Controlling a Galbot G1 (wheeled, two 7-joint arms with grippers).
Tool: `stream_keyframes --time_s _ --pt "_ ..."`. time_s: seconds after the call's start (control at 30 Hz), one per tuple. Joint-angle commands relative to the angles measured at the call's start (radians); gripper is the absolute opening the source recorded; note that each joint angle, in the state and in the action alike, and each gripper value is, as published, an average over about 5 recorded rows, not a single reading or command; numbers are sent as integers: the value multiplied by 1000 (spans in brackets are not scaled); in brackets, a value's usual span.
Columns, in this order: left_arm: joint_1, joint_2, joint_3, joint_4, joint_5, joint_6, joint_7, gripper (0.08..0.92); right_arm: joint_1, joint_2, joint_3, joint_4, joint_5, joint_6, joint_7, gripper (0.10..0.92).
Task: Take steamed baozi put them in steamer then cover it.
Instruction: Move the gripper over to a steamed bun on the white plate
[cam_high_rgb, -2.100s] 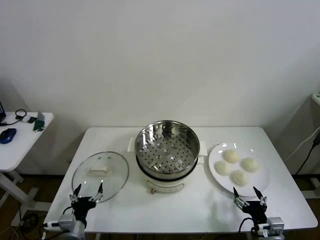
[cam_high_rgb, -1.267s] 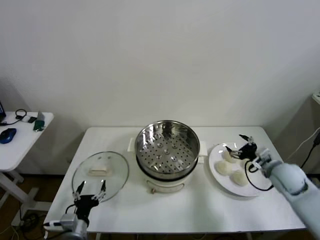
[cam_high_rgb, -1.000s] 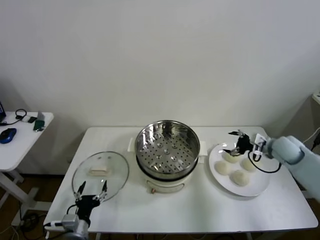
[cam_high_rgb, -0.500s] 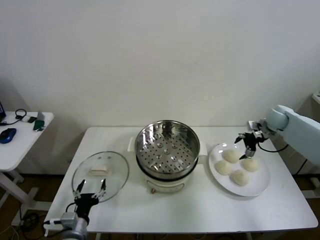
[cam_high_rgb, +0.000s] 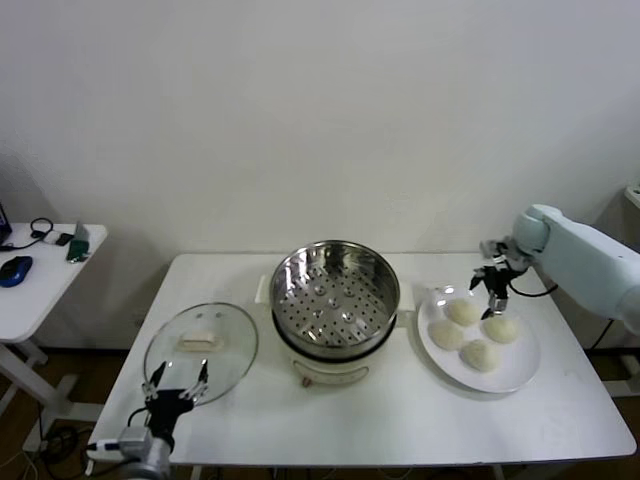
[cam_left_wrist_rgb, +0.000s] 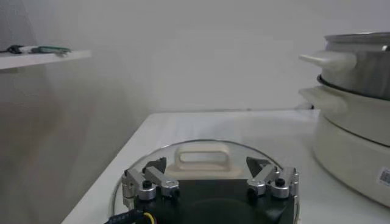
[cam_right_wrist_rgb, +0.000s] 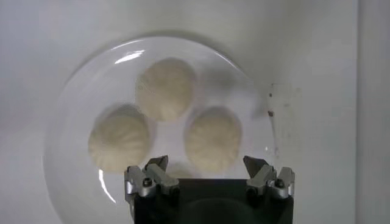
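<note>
Four cream-white baozi lie on a white plate (cam_high_rgb: 519, 366) at the table's right; the nearest to the steamer is the left one. My right gripper (cam_high_rgb: 492, 287) hovers open above the plate's far side. In the right wrist view it (cam_right_wrist_rgb: 206, 165) is open over one baozi (cam_right_wrist_rgb: 213, 139), with three others (cam_right_wrist_rgb: 166, 88) beyond. The shiny steamer (cam_high_rgb: 335, 297) stands empty on its white base at the centre. The glass cover (cam_high_rgb: 200, 345) lies flat at the left. My left gripper (cam_high_rgb: 175, 380) is open just before the cover's handle (cam_left_wrist_rgb: 201, 159).
A side table (cam_high_rgb: 40, 285) with a blue mouse (cam_high_rgb: 15, 270) stands left of the work table. The steamer and its base (cam_left_wrist_rgb: 356, 140) rise right of the cover in the left wrist view. The plate's bare rim (cam_right_wrist_rgb: 67, 109) surrounds the buns.
My right arm left the table's front edge and swung over the plate, ending above its far side. The left gripper barely moved.
</note>
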Motion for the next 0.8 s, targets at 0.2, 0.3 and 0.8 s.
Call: stream_keyframes --time_s 0.2,0.3,0.8 --pt "0 1 2 4 0 -10 -1 823 -68 83 72 -123 -105 37 51 823" --pt "1 -1 3 3 0 -17 0 823 -74 100 87 -145 -124 41 73 823" --pt "3 -7 2 6 1 -19 -3 823 -70 103 88 -137 -120 37 62 710"
